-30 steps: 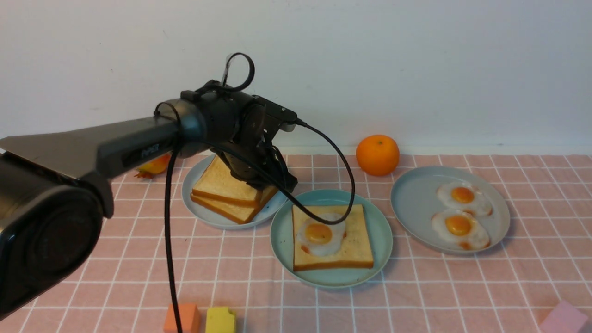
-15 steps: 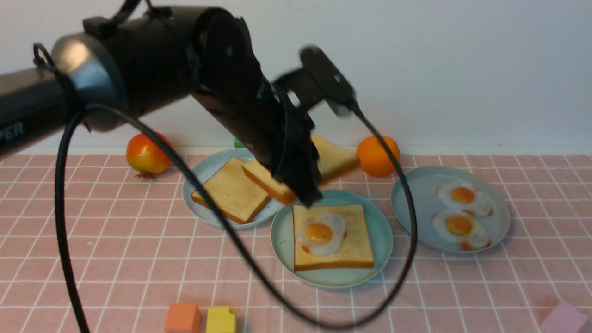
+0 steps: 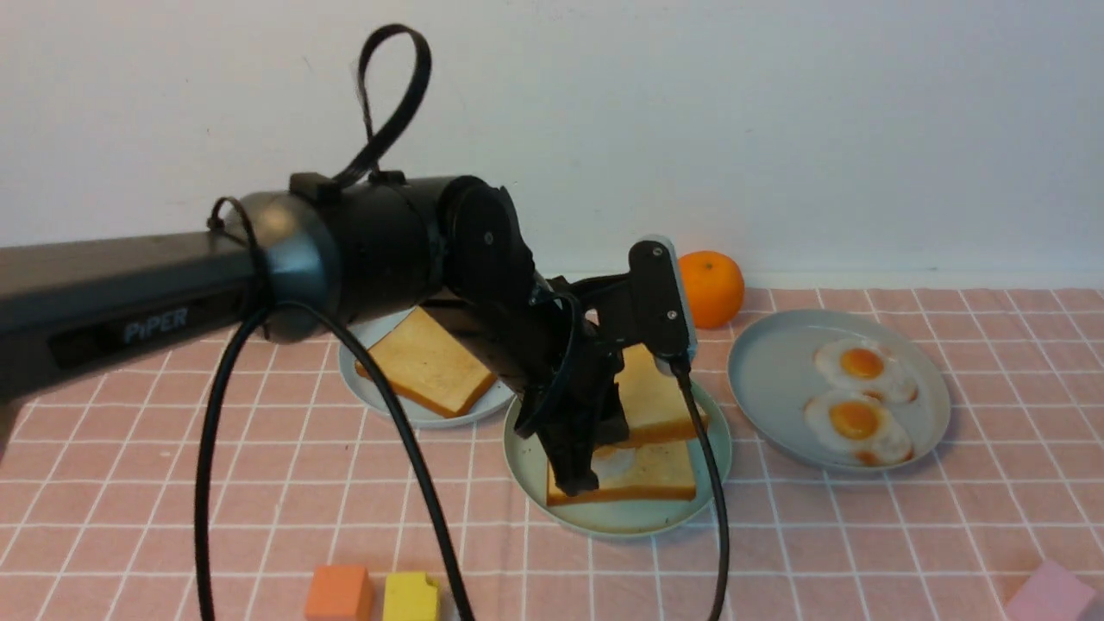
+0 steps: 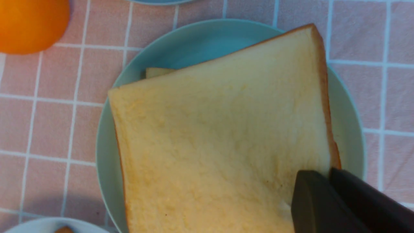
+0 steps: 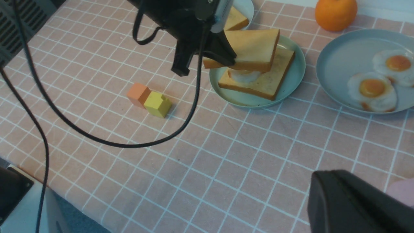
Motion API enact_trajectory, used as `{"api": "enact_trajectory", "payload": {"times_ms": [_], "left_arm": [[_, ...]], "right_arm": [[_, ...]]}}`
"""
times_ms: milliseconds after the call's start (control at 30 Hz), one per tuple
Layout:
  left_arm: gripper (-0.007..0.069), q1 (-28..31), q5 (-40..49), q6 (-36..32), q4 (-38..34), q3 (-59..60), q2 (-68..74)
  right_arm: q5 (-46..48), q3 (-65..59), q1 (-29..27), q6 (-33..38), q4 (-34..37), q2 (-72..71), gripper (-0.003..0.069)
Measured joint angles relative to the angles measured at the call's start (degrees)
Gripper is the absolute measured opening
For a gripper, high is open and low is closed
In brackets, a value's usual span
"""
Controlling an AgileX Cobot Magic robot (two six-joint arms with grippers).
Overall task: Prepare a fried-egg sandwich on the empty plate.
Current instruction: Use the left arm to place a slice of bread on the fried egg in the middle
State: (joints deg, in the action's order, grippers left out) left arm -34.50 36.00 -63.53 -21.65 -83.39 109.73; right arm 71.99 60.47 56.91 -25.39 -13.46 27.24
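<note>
The mint-green plate [image 3: 621, 517] holds a toast slice [image 3: 647, 479] with a fried egg [image 3: 614, 460] on it. My left gripper [image 3: 595, 431] is shut on the near corner of a second toast slice [image 3: 655, 401] and holds it tilted just above the egg. In the left wrist view this slice [image 4: 220, 129] covers most of the plate [image 4: 181, 48], and the jaws [image 4: 326, 181] pinch its corner. The right wrist view shows the held slice [image 5: 255, 45] over the egg [image 5: 242, 76]. My right gripper [image 5: 336, 176] is shut and empty, high above the table, out of the front view.
A pale blue-grey plate [image 3: 414, 414] at the back left holds one toast slice [image 3: 427, 371]. Another [image 3: 776, 379] on the right holds two fried eggs. An orange [image 3: 711, 289] stands behind. Orange [image 3: 338, 595], yellow [image 3: 410, 597] and pink [image 3: 1052, 595] blocks lie at the front edge.
My left gripper lifted the top toast slice off the left plate, carried it right, and lowered it over the egg on the mint-green plate.
</note>
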Motion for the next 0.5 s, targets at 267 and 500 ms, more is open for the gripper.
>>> {"api": "enact_trajectory", "payload": {"times_ms": [267,500], "left_arm": [[0.0055,0.0,-1.0,-5.5,-1.6,0.1,3.7],[0.0054,-0.1,-1.0,-7.8,-1.6,0.1,4.7]], "right_arm": [[0.0,0.0,0.0,0.0,0.7,0.0,0.0032],[0.0,0.0,0.0,0.0,0.7,0.0,0.0032]]}}
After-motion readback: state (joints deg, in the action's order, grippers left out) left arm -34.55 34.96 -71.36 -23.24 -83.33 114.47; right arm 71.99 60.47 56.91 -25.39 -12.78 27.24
